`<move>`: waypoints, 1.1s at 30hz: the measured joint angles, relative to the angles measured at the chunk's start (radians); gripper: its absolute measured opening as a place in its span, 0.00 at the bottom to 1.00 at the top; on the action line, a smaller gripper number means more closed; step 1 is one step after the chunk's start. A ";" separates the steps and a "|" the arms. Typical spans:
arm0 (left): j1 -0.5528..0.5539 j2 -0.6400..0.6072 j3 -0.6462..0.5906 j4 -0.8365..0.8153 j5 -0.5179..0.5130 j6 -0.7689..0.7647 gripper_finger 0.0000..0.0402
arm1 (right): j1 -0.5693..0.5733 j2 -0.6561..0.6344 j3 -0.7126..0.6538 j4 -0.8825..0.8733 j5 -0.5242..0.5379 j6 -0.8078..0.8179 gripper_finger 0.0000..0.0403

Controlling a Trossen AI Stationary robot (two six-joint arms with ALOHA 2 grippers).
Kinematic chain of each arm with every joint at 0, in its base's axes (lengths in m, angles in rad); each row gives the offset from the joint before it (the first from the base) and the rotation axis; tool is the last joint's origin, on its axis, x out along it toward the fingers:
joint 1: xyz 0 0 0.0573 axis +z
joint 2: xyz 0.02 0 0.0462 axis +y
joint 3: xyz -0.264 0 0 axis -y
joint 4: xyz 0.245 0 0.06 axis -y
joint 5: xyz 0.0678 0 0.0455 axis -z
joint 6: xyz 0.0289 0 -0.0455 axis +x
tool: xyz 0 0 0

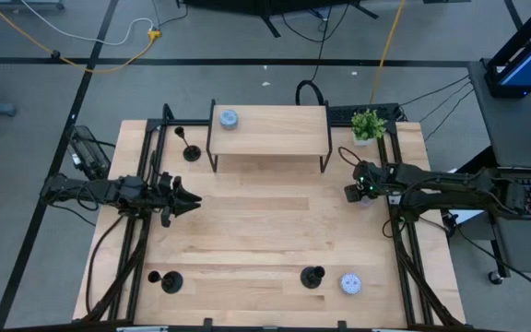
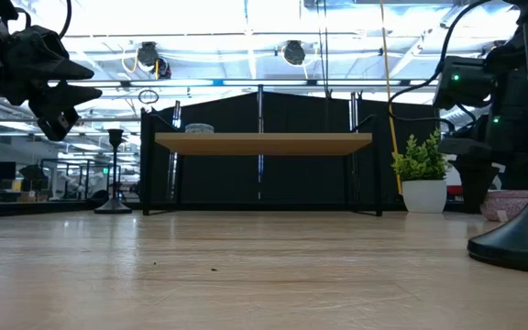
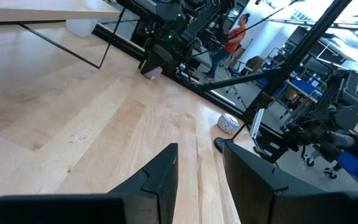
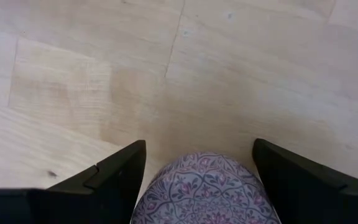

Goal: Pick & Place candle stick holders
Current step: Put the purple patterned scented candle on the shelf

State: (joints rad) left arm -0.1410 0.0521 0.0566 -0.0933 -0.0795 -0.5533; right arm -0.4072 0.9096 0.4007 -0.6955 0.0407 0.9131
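My left gripper (image 1: pixel 194 199) hangs above the bench (image 1: pixel 265 231) near its left edge, pointing toward the middle; its fingers (image 3: pixel 160 180) stand a narrow gap apart with nothing between them. My right gripper (image 1: pixel 356 191) is low at the right edge of the bench, and its fingers (image 4: pixel 114 171) stand wide on either side of a small round lilac tin (image 4: pixel 207 186) with a patterned lid. From the wrist view I cannot tell whether the pads actually press its sides or only flank it.

Three black candle stick holders stand upright on the bench, none in my hold. One holder (image 1: pixel 190 149) is at the back left, just beside the left leg of the raised shelf (image 1: pixel 270 129). A second holder (image 1: pixel 167 280) is at the front left. The third holder (image 1: pixel 312 276) is at the front, right of centre, with a pale-blue tin (image 1: pixel 349 283) just beside it on its right. All three are well apart from both of my grippers.

Another pale tin (image 1: pixel 228 119) sits on top of the shelf near its left end. A small potted plant (image 1: pixel 368 125) in a white pot stands at the back right corner, near the shelf's right end. In the left wrist view a person in an orange top (image 3: pixel 234 38) shows in the room beyond the bench.
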 joint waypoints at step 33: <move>0.000 0.000 0.000 0.000 0.000 0.002 0.33 | 0.005 -0.084 0.000 -0.079 -0.122 0.021 0.99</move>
State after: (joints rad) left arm -0.1410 0.0521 0.0566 -0.0937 -0.0795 -0.5517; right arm -0.4023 0.8253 0.4007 -0.7741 -0.0811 0.9344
